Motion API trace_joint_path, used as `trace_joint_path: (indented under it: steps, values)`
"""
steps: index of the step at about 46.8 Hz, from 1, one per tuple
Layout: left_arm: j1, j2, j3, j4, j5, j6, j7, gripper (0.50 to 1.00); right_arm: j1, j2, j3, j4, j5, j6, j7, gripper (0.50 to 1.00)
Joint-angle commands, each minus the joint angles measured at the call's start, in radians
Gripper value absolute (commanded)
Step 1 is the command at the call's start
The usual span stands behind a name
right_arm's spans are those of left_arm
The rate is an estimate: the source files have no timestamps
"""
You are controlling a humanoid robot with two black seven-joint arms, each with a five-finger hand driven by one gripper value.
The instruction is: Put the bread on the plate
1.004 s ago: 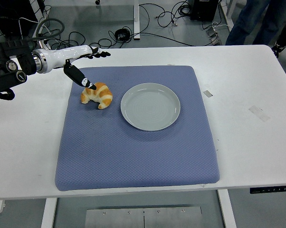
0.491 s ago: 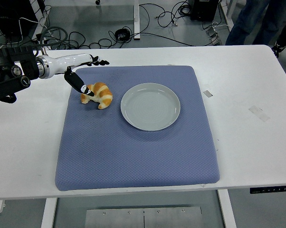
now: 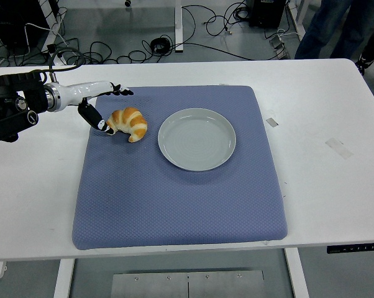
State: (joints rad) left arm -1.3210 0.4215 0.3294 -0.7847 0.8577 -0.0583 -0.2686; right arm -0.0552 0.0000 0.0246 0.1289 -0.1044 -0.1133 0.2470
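Resting on the blue mat (image 3: 174, 198) just left of the plate (image 3: 197, 139), the croissant (image 3: 128, 123) waits (ungrasped). Beside its left end, the left hand (image 3: 100, 102) is spread, holding nothing. Fingers should straddle its middle before closing, gently.

No readable text, labels, brands, nos. or signs anywhere. Table (image 3: 336, 93) has two small tape/sticker patches on right side, both blank as far as can be seen. Control panel at table's front right edge (image 3: 356, 248) shows tiny marks, too small to read. Plate (image 3: 197, 139), mat (image 3: 174, 198), bread (image 3: 128, 123): no print visible.
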Motion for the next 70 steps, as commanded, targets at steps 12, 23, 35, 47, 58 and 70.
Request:
trace_joint_path:
  steps: [12, 23, 35, 47, 58, 70]
  values:
    - [0.011, -0.03, -0.001, 0.022, 0.011, 0.002, -0.009, 0.931, 0.0, 0.0, 0.0, 0.0, 0.0, 0.0, 0.0, 1.0]
    - [0.026, -0.047, -0.003, 0.027, 0.031, 0.014, -0.011, 0.895, 0.0, 0.0, 0.001, 0.0, -0.001, 0.001, 0.0, 1.0]
    - [0.04, -0.056, -0.003, 0.03, 0.031, 0.028, -0.012, 0.777, 0.0, 0.0, 0.0, 0.0, 0.0, 0.001, 0.0, 1.0]
    - [0.036, -0.056, -0.003, 0.03, 0.044, 0.051, -0.021, 0.589, 0.0, 0.0, 0.0, 0.0, 0.0, 0.0, 0.0, 1.0]
    - [0.002, -0.056, -0.015, 0.027, 0.043, 0.051, -0.029, 0.5, 0.0, 0.0, 0.0, 0.0, 0.0, 0.0, 0.0, 1.0]
    - [-0.021, -0.096, -0.02, 0.005, 0.04, 0.055, -0.063, 0.5, 0.0, 0.0, 0.0, 0.0, 0.0, 0.001, 0.0, 1.0]
